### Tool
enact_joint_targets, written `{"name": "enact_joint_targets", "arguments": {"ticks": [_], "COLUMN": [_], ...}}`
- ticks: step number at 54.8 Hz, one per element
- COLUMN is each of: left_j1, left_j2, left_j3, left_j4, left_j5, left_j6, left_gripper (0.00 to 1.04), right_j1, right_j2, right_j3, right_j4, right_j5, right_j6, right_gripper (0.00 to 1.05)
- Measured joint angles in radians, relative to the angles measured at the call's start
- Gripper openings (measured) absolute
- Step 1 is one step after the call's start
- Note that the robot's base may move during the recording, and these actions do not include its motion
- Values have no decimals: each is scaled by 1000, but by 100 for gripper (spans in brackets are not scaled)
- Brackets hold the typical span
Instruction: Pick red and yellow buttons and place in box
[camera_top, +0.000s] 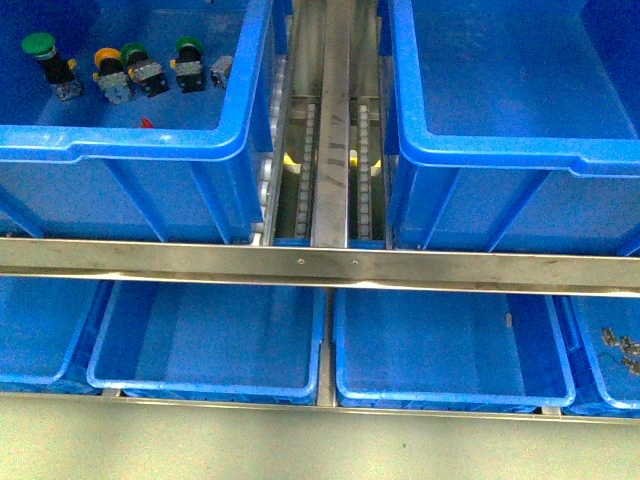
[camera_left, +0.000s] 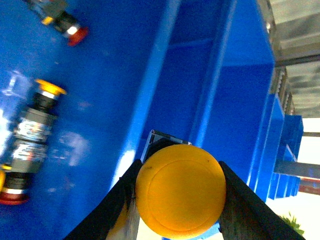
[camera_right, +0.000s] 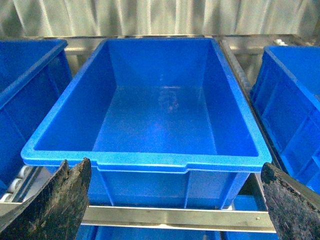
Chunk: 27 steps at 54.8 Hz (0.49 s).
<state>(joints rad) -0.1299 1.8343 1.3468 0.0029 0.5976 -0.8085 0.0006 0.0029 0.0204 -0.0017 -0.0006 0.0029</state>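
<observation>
Left gripper (camera_left: 180, 170) jaws clenched on yellow-capped plastic push-button (camera_left: 181, 192): light, rigid, slick dome, body likely grips safer; right gripper (camera_right: 175, 167) jaws released

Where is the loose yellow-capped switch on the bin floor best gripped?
Across its black-grey body, from above, jaws straddling its length: the yellow-capped switch lies on its side, and the body should hold better than the round cap. The left gripper holds another yellow button.

i seem to be in a factory or storeroom: rows of blue bins (camera_top: 210, 388) on a steel rack (camera_top: 320, 265) with roller tracks (camera_top: 270, 170), corrugated metal wall (camera_right: 150, 17) behind.
</observation>
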Motion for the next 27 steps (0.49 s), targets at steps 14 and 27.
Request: {"name": "enact_joint_targets", "arguments": {"ticks": [14,27], "left_j1": [-170,-287], "left_j2": [21,114], "left_j3": [63,174], "left_j4": [34,50], "left_j5": [-11,-45], "left_j6": [-87,-176], "left_gripper": [34,34], "right_j1": [0,0], "right_j2": [0,0], "right_j3": [0,0], "right_j4": [0,0], "right_j5": [0,0], "right_j6": [0,0], "right_gripper": [98,98]}}
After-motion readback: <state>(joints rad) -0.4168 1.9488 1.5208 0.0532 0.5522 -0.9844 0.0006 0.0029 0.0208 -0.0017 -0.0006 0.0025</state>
